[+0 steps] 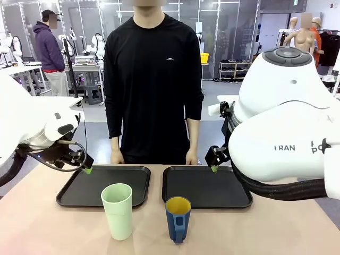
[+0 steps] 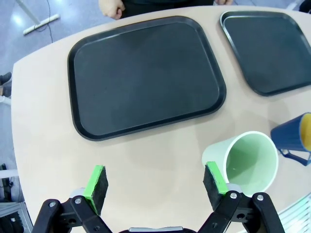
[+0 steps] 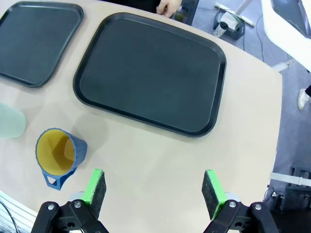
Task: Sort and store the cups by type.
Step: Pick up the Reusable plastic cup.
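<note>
A tall pale mint-green tumbler (image 1: pixel 117 210) stands upright near the table's front edge, left of centre. A shorter dark blue mug (image 1: pixel 178 218) with a yellow inside stands to its right, handle toward the camera. My left gripper (image 1: pixel 85 166) hovers above bare table on the near side of the left tray. In the left wrist view the gripper (image 2: pixel 155 183) is open and holds nothing, with the tumbler (image 2: pixel 245 162) just beside one pad and the mug (image 2: pixel 296 138) beyond it. My right gripper (image 1: pixel 214 168) hangs over bare table on the near side of the right tray. The right wrist view shows the gripper (image 3: pixel 153 187) open above bare table, the mug (image 3: pixel 58 154) off to one side and the tumbler (image 3: pixel 10 121) at the frame's edge.
Two black trays lie side by side behind the cups, the left tray (image 1: pixel 103 186) and the right tray (image 1: pixel 206 187), both bare. A person in black stands at the far side with a hand (image 1: pixel 117 156) resting on the table edge. Bare tabletop surrounds the cups.
</note>
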Controlling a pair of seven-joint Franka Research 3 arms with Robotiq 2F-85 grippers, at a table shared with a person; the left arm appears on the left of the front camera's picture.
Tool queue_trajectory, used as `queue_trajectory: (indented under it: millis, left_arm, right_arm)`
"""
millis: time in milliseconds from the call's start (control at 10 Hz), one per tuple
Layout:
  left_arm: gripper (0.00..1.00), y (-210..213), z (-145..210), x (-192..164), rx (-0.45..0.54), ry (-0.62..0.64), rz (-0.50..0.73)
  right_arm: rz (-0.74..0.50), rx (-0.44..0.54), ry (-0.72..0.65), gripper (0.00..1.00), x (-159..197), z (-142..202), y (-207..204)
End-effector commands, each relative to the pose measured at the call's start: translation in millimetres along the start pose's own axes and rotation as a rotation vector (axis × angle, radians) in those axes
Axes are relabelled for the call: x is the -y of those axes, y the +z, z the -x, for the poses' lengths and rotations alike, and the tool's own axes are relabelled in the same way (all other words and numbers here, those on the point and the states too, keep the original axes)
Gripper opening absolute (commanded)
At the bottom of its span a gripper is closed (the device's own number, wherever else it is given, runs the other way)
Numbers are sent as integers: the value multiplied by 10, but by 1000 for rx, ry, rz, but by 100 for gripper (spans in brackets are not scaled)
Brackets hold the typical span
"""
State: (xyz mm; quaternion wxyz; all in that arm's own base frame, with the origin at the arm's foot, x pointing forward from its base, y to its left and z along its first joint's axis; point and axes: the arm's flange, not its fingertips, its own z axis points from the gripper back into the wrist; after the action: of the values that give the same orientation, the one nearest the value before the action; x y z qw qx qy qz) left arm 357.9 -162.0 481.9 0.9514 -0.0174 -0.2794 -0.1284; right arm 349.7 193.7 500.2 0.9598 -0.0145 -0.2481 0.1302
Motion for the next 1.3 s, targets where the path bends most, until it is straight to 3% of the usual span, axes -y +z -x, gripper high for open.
queue_trajectory:
  millis: [0, 600, 900, 1000, 1200]
  left_arm:
    - [100, -31, -1, -49, -8, 18, 7]
    - [100, -20, 0, -42, -5, 12, 1]
    - [100, -285, -71, -654, -14, 24, -3]
    - [100, -427, -127, -897, -21, 60, 1]
    - [100, -759, -286, -1357, -39, 7, 33]
  right_arm:
    - [-4, -1, 0, 100, 4, -2, 6]
    - [0, 0, 1, 100, -1, 0, -2]
    - [-52, -56, -120, 100, 504, -161, -287]
    - [-56, -77, -123, 100, 650, -236, -380]
    - [-52, -127, -114, 100, 998, -438, -637]
